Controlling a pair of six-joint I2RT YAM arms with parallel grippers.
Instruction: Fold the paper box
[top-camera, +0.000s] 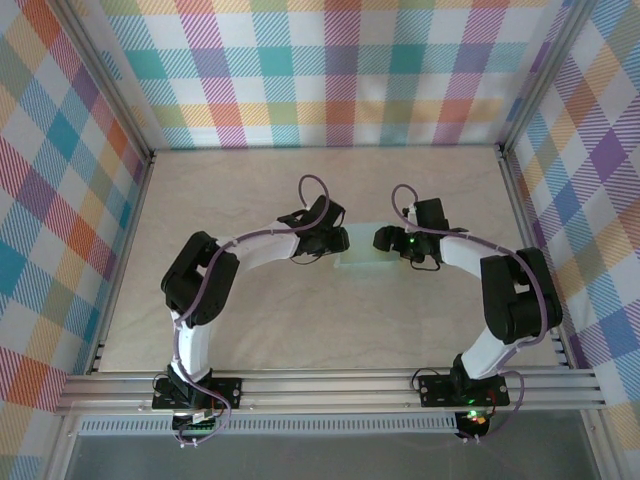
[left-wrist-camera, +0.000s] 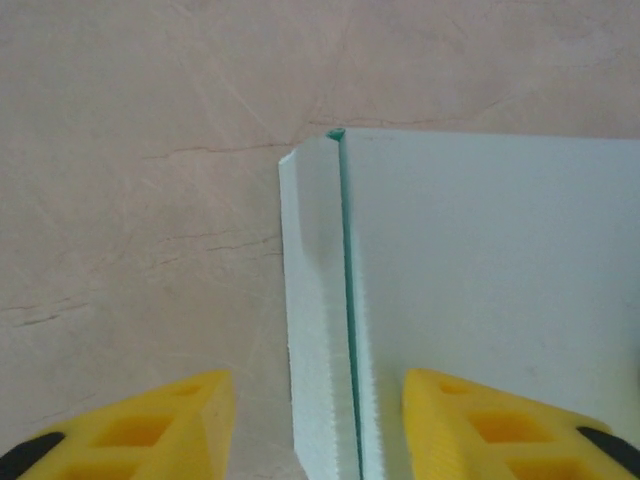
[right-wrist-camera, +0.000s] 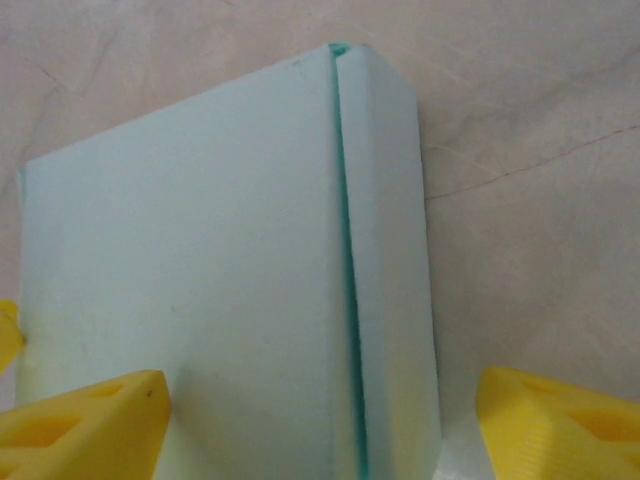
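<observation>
From above: paper box (top-camera: 365, 260) flat on the table (top-camera: 300, 190), about midway between the side edges, set between left gripper (top-camera: 335, 247) and right gripper (top-camera: 386, 240), just beside both. Pale marbled top, aluminium rails (top-camera: 330, 385) along the edges, bright plaid walls (top-camera: 330, 70) all round.

From the left wrist: jaws parted, astride the box's raised side flap, grasping nothing, yellow fingers (left-wrist-camera: 180, 420) low in view. Probably best to pinch squarely along the crease, evenly, to avoid buckling the thin card.

From the right wrist: jaws likewise parted, straddling the opposite folded edge, nothing clenched. Worth steadying that side against sliding on the smooth tabletop.
</observation>
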